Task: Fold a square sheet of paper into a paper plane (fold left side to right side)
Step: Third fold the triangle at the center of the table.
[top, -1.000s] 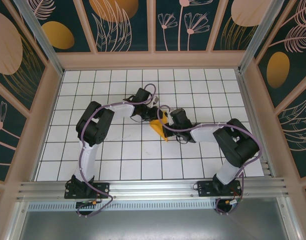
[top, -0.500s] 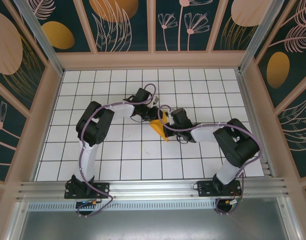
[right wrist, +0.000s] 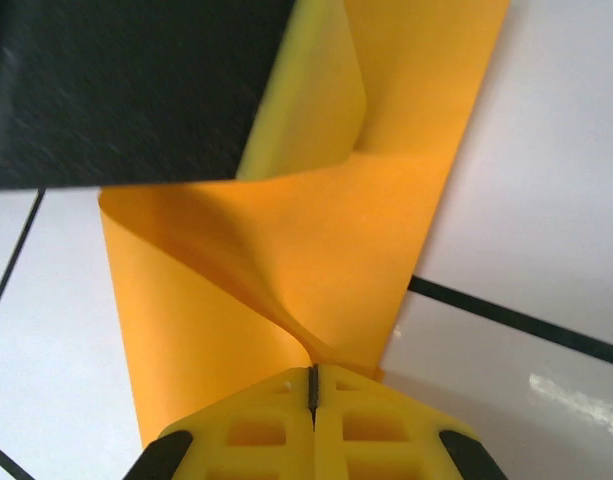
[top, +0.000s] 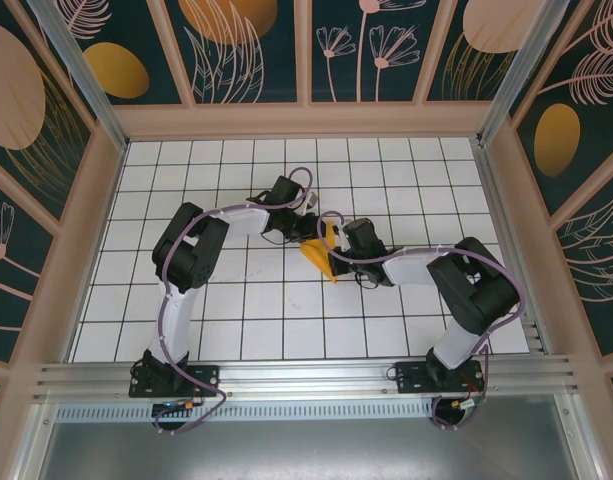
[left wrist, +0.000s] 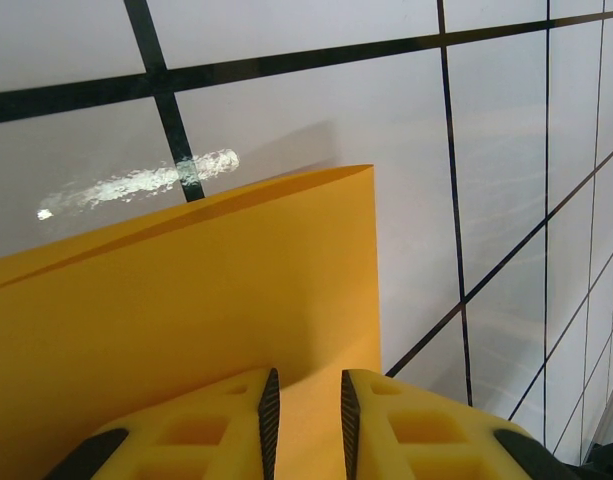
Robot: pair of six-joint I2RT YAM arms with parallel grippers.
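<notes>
From where I stand, the one sheet of paper [top: 323, 256] lies in the middle of the white tiled table [top: 236, 300], right at the spot where the two arms meet, and it is already doubled over, more a narrow orange strip than a square. The right pincer [right wrist: 313, 376], at the bottom of its own camera's picture, is closed tight with no gap showing. It nips a raised curl of the paper that climbs from the flat part up into its tips, so I take it that it is lifting one flap to carry it across. The left pincer [left wrist: 306, 388], at the bottom middle of its own picture, has its two tips a narrow slit apart with the orange face lying under them. It seems to hold nothing, and I judge it is resting there to pin the sheet so it cannot slide while the other side pulls. In the right wrist picture one yellow finger [right wrist: 311, 100] of that left pincer sits on the paper near the top. By count I see one sheet, two arms and two pincers with two fingers each. The fold looks only partly made, since the curl is not yet pressed flat.
</notes>
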